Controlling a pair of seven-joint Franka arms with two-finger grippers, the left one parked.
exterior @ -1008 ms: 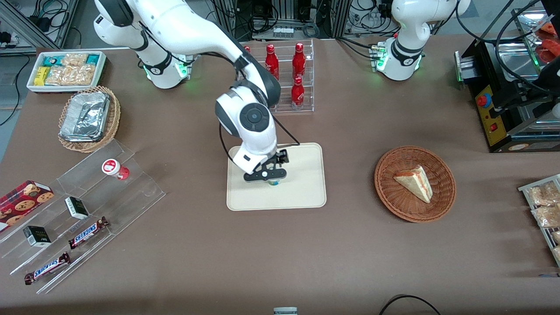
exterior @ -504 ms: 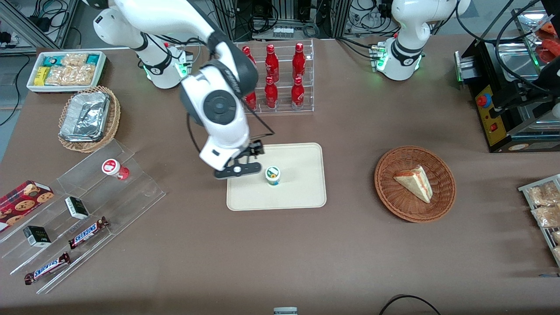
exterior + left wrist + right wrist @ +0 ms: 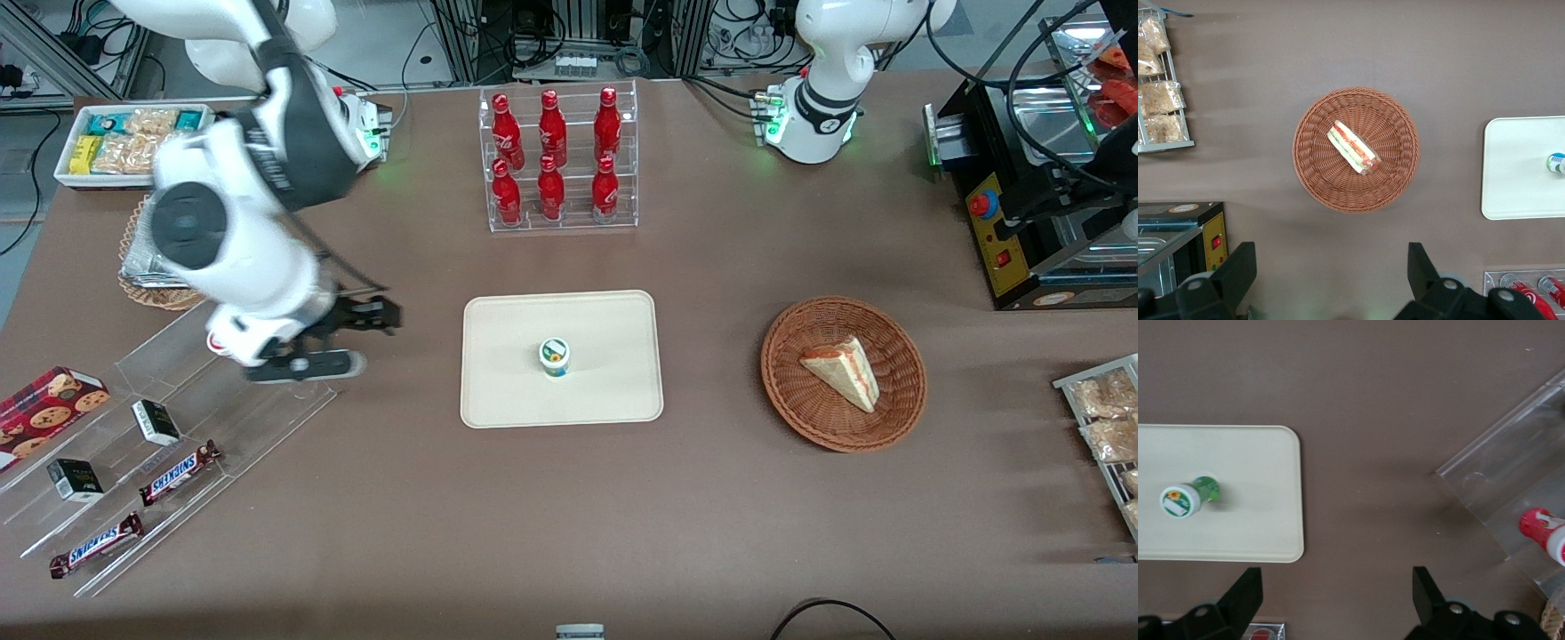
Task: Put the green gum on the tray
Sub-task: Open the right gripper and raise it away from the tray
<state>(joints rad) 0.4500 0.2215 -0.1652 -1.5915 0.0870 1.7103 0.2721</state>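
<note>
The small cylindrical green gum bottle with its green-rimmed white lid (image 3: 554, 356) now stands upright and alone near the middle of the large flat beige tray (image 3: 613, 391), where 1 second ago the black two-finger gripper (image 3: 342, 342) was down over it. That gripper has since let go, spread wide and empty, and swung well away toward the working arm's end of the brown counter (image 3: 569, 516), hovering at the edge of the clear acrylic stand (image 3: 267, 409) with the red-lidded bottle (image 3: 1545, 535). I judge the placement done, with only the arm's retreat left.
</note>
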